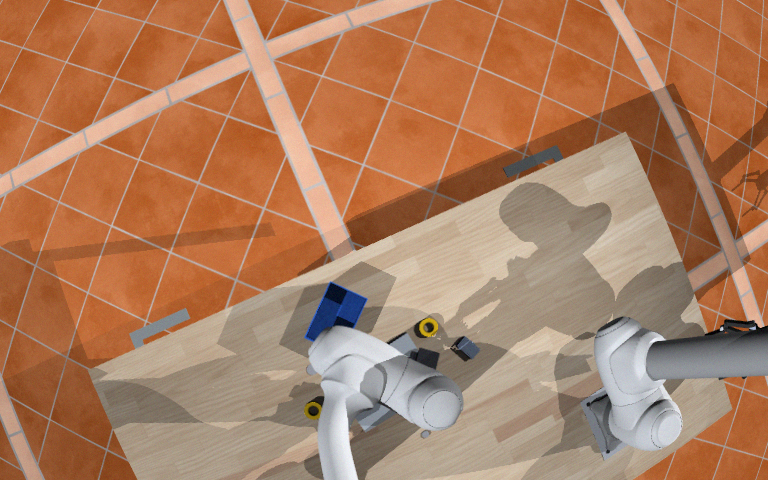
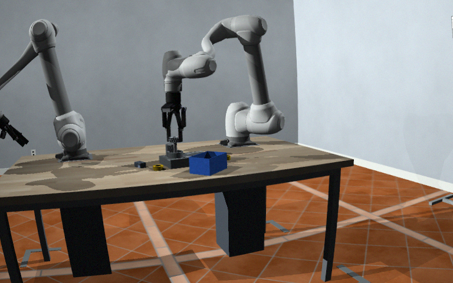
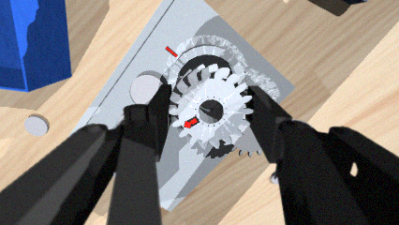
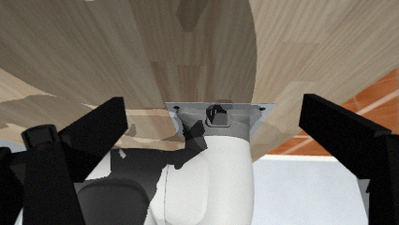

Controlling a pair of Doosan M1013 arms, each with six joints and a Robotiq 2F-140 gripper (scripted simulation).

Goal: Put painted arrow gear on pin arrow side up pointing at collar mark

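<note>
My left gripper (image 2: pixel 174 138) (image 3: pixel 209 101) is shut on the loose pale grey gear (image 3: pixel 231 112). The gear's painted red arrow (image 3: pixel 191 123) faces up and points to the lower left in the left wrist view. The gear is just above the grey base (image 2: pixel 176 161) (image 3: pixel 140 52). The collar (image 3: pixel 201 49) is partly hidden behind the gear, with its red mark (image 3: pixel 171 52) at the upper left. Teeth of another gear (image 3: pixel 248 152) show below the held one. The pin's seating under the held gear is hidden. My right gripper (image 2: pixel 23 141) (image 4: pixel 213 112) is open and empty, far away.
An open blue bin (image 1: pixel 352 306) (image 2: pixel 200 166) (image 3: pixel 56 47) stands beside the base. Two yellow rings (image 1: pixel 428 334) (image 1: pixel 313 417) and a dark block (image 1: pixel 467 348) (image 2: pixel 140 164) lie around it. A small grey disc (image 3: pixel 36 126) lies on the table near the bin.
</note>
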